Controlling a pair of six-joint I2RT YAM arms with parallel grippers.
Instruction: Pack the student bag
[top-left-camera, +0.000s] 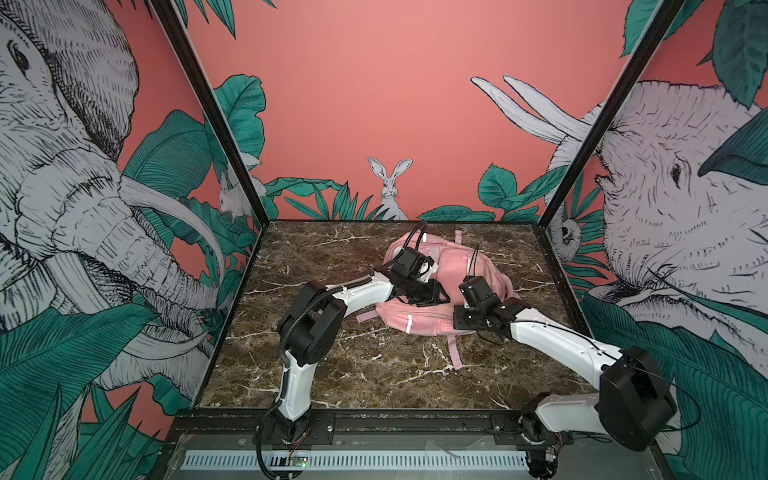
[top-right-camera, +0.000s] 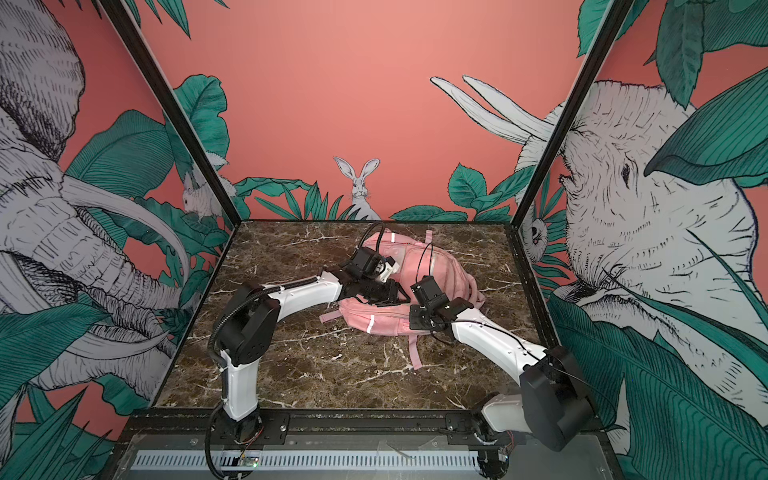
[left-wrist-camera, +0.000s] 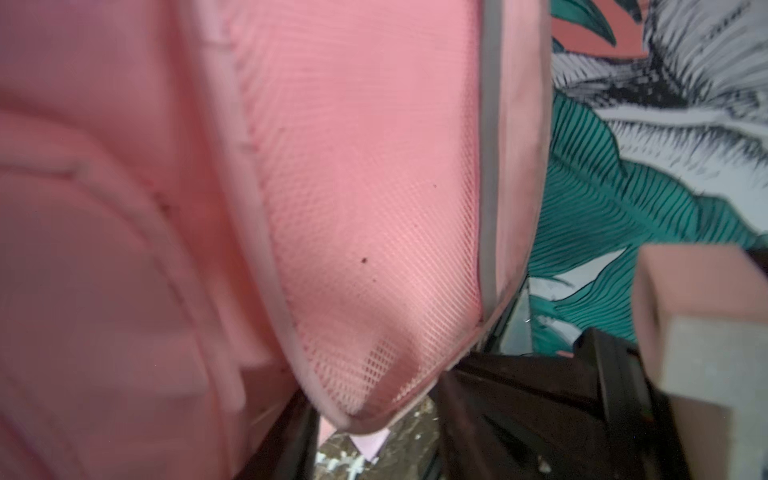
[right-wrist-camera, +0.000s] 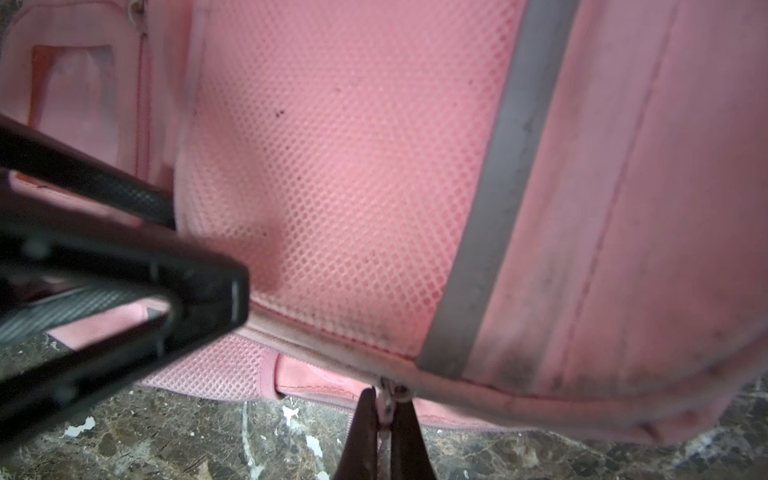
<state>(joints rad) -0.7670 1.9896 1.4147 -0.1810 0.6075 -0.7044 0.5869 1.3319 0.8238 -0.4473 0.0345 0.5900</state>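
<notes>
The student bag (top-left-camera: 457, 266) (top-right-camera: 419, 266), a soft pink backpack, lies flat on the marble table in both top views. My left gripper (top-left-camera: 436, 295) (top-right-camera: 395, 293) reaches over its near left part. In the left wrist view its dark jaws are partly open at the bag's mesh side pocket (left-wrist-camera: 374, 208), with my left gripper (left-wrist-camera: 374, 415) still closing. My right gripper (top-left-camera: 459, 328) (right-wrist-camera: 384, 409) sits at the bag's front edge, shut on a small zipper pull (right-wrist-camera: 388, 399) below a grey reflective strip (right-wrist-camera: 498, 187).
A pink strap (top-left-camera: 455, 353) trails from the bag toward the front of the table (top-left-camera: 332, 374). Printed jungle walls close in the left, right and back sides. A black rail (top-left-camera: 374, 419) runs along the front edge.
</notes>
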